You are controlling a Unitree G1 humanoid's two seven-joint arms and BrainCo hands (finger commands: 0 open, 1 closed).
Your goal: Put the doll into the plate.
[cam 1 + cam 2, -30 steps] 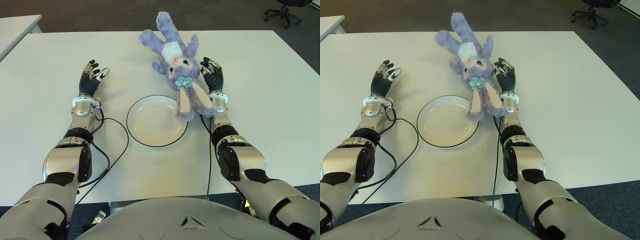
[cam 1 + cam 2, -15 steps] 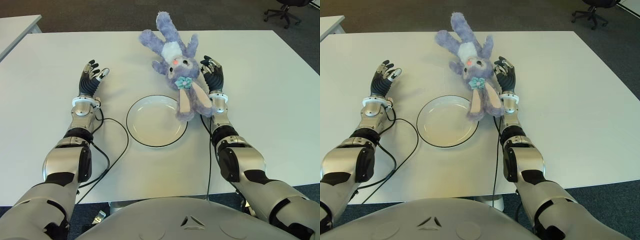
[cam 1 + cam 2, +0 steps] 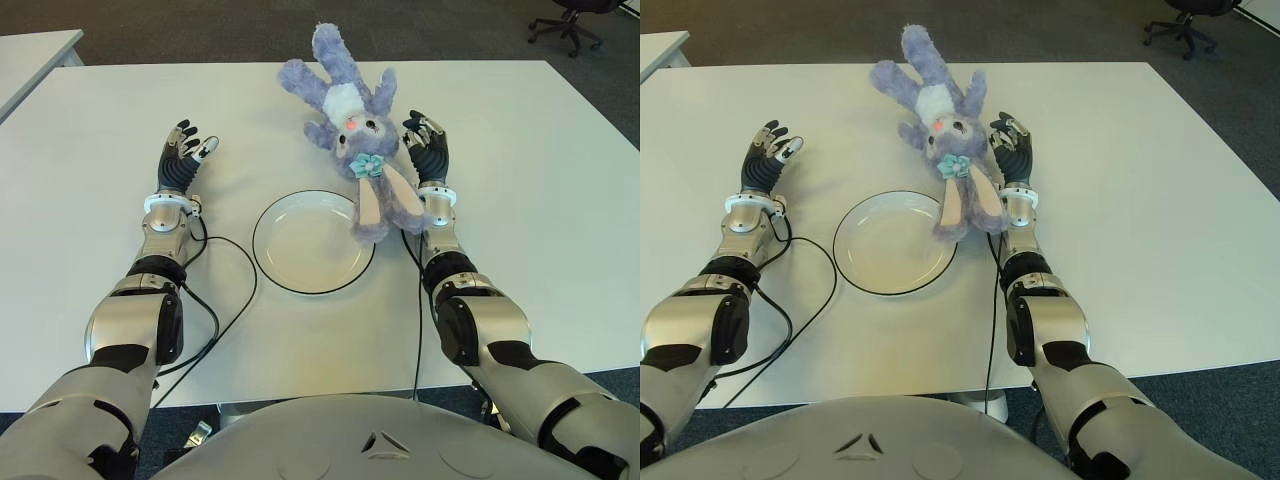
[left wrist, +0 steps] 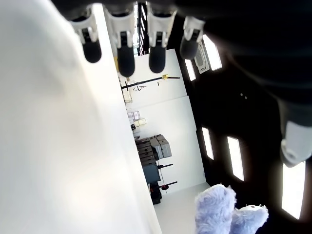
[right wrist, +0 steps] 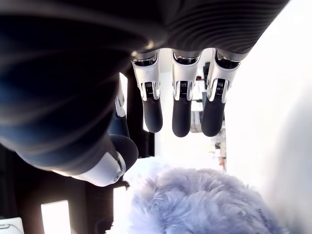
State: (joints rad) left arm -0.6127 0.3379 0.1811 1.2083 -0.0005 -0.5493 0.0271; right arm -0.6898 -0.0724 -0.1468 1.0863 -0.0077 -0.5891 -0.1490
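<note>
The purple plush rabbit (image 3: pixel 355 130) lies on the table just left of the right hand (image 3: pixel 428 150), one ear over the white plate (image 3: pixel 300 250) rim. This hand is open, empty, likely positioned for grasping. The left hand (image 3: pixel 182 155) is open, well apart.

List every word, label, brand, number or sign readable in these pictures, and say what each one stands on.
None can be read: the doll, the plate, the table and both robot hands, left and right, carry no visible text.
Far wall objects in the left wrist view are too small to read.
</note>
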